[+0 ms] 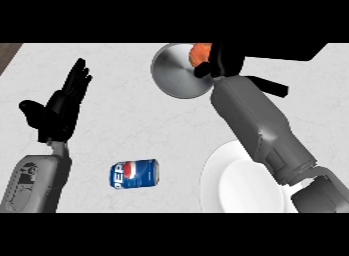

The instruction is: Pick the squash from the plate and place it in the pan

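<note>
An orange squash (200, 51) shows over the grey pan (178, 75) at the top middle, mostly hidden by my right hand (220, 61), whose fingers curl round it. Whether the squash touches the pan's bottom I cannot tell. The pan's black handle (273, 87) sticks out to the right behind my forearm. The white plate (240, 185) lies at the lower right with nothing on its visible part, partly covered by my right forearm. My left hand (59, 112) is open at the left, fingers up, resting.
A blue Pepsi can (135, 174) lies on its side on the white counter between the left forearm and the plate. Dark wood edges show at the top left corner (0, 57).
</note>
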